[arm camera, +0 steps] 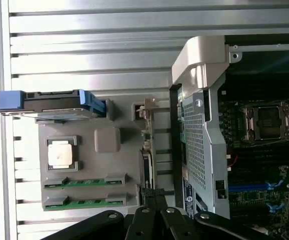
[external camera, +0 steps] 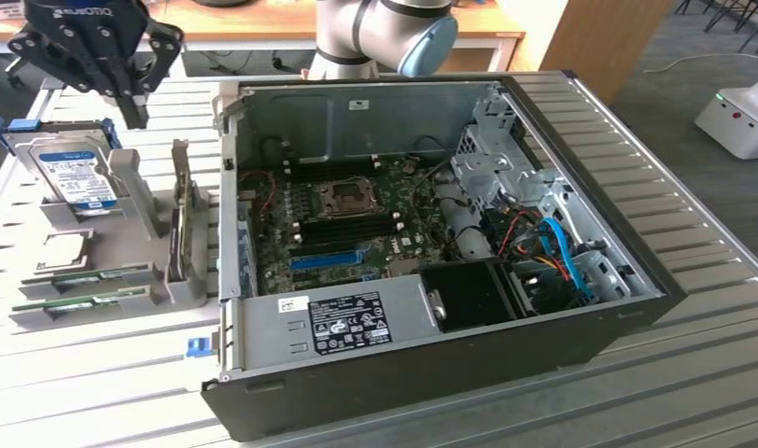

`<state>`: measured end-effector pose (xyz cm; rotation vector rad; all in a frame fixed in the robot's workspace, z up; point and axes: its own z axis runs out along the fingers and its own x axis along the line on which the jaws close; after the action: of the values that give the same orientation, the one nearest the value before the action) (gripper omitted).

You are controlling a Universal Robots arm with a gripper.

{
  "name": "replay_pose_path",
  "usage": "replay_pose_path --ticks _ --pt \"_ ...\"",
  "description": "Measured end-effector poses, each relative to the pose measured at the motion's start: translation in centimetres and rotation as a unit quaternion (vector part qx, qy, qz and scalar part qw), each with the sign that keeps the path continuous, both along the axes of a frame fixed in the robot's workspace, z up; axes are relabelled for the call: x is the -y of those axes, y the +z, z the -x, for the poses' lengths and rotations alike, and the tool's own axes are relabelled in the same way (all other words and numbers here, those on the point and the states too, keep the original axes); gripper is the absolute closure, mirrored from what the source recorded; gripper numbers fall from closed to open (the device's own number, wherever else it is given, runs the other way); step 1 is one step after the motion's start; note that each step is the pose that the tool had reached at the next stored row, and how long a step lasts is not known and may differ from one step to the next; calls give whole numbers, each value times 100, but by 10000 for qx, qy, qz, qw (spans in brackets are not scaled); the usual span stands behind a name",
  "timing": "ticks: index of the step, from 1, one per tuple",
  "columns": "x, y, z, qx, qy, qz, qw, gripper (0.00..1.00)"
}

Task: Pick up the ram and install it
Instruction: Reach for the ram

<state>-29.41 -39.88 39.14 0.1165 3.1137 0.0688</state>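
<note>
Your black gripper (external camera: 143,119) (arm camera: 154,196), fingers pressed together on nothing, hangs well apart from the long thin green circuit-board ram (external camera: 87,277) (arm camera: 84,182) slotted in the grey plastic holder (external camera: 65,217) (arm camera: 90,161); likely light, stiff, fragile, so pinch its long edges

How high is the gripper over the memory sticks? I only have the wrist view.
Observer: The gripper hangs high above the grey holder, well clear of both memory sticks.
Operator: What lies inside, past my picture's edge?
Observer: A black fan shroud and blue cables, toward the exterior view's right.
Operator: Anything already installed?
Observer: The black slots beside the processor socket look empty.
</note>
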Motion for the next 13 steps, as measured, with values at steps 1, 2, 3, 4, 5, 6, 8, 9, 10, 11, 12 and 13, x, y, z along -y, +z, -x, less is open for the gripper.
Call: replay_pose_path --ticks 1,2,3,4,5,6,8,9,10,11,12,13 --pt "0 -1 22 0 0 0 10000 89" --pt "0 -1 43 -1 0 0 10000 89" --pt "0 -2 63 -1 0 0 10000 89" --pt "0 -3 83 -2 -1 0 10000 89" --pt "0 -4 104 -2 0 0 10000 89" --pt "0 -4 125 -3 0 0 10000 89" --pt "0 -6 166 -4 0 0 10000 89" --pt "0 -7 185 -6 0 0 10000 89" --pt "0 -8 203 -7 0 0 10000 89" --pt "0 -9 221 -8 0 0 10000 89" --pt "0 -9 239 -10 0 0 10000 89" --pt "0 -10 254 -11 0 0 10000 89"
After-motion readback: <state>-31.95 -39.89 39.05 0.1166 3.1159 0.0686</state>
